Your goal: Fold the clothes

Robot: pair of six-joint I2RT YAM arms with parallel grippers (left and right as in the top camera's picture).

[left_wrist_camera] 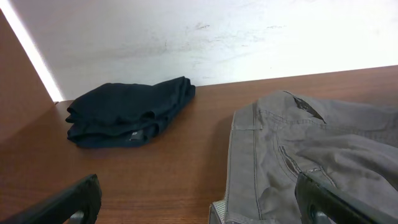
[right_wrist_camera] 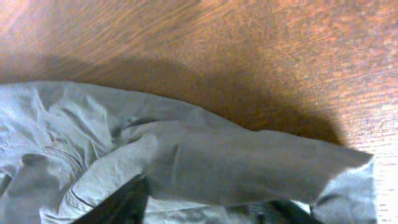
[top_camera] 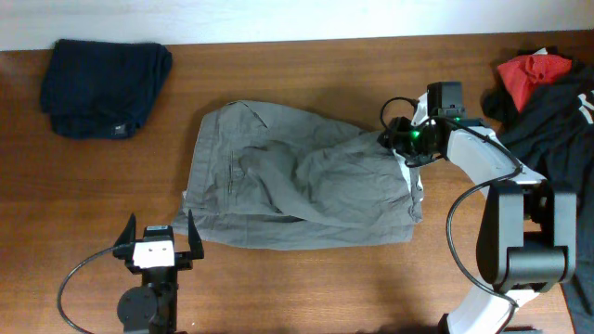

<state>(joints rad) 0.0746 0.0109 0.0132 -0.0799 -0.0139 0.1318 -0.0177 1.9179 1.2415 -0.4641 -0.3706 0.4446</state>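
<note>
Shorts (top_camera: 297, 176) lie crumpled in the middle of the table (top_camera: 306, 288). My right gripper (top_camera: 397, 141) is closing on their right edge, and the cloth is raised between its fingers (right_wrist_camera: 118, 205). My left gripper (top_camera: 160, 230) is spread wide, just beside their lower left corner. A dark folded garment (top_camera: 104, 74) carries a small label (left_wrist_camera: 131, 138); I cannot read it.

The overhead camera is looking straight down on the whole surface (top_camera: 306, 288). The left wrist camera is sitting low near the front edge and is facing the far wall (left_wrist_camera: 249, 37). The right wrist camera is hanging very close above the grey garment (top_camera: 278, 186), which all three views are sharing.
</note>
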